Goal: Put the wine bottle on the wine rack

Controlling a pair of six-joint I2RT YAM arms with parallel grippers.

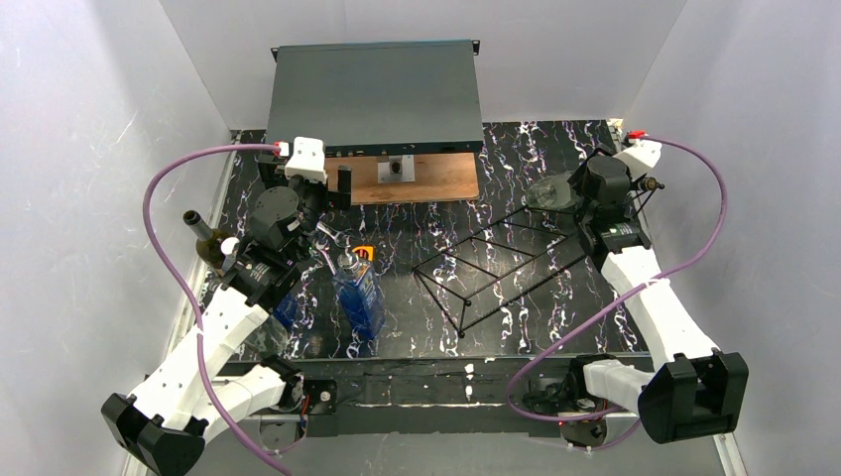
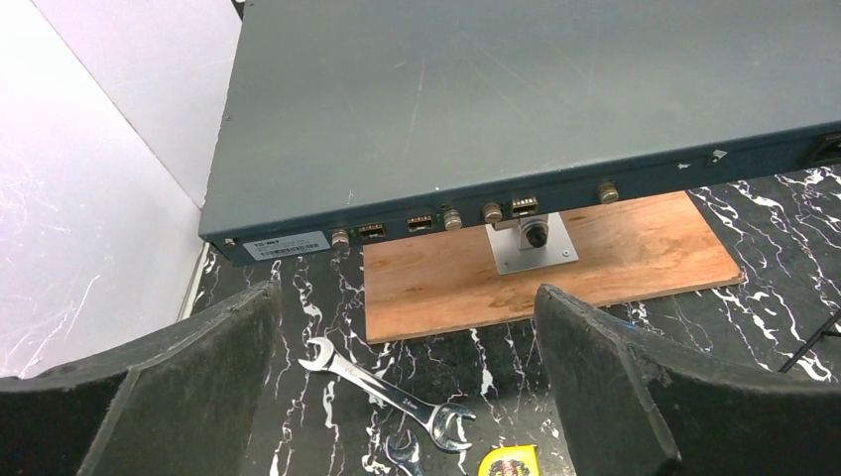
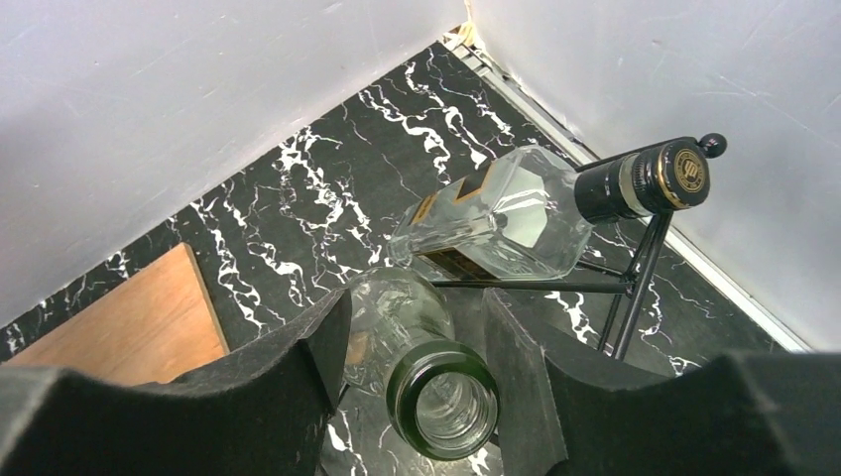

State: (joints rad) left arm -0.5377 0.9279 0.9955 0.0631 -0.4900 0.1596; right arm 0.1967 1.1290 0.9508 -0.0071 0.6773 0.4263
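Note:
The wine bottle (image 3: 402, 317) is clear glass with a green open mouth. Its neck lies between my right gripper's (image 3: 417, 297) fingers, tilted, with the body pointing away over the rack's wire. In the top view the bottle (image 1: 550, 193) sits at the back right end of the black wire wine rack (image 1: 496, 263), beside my right gripper (image 1: 583, 198). A square clear bottle with a black cap (image 3: 496, 218) lies across the rack's wire (image 3: 635, 268). My left gripper (image 2: 407, 293) (image 1: 335, 186) is open and empty near the wooden board, far from the rack.
A grey flat box (image 1: 375, 94) stands at the back, with a wooden board (image 1: 417, 178) in front of it. Two wrenches (image 2: 382, 382) and a yellow tape measure (image 2: 508, 462) lie below my left gripper. A blue bottle (image 1: 359, 293) and a dark green bottle (image 1: 203, 238) are at the left.

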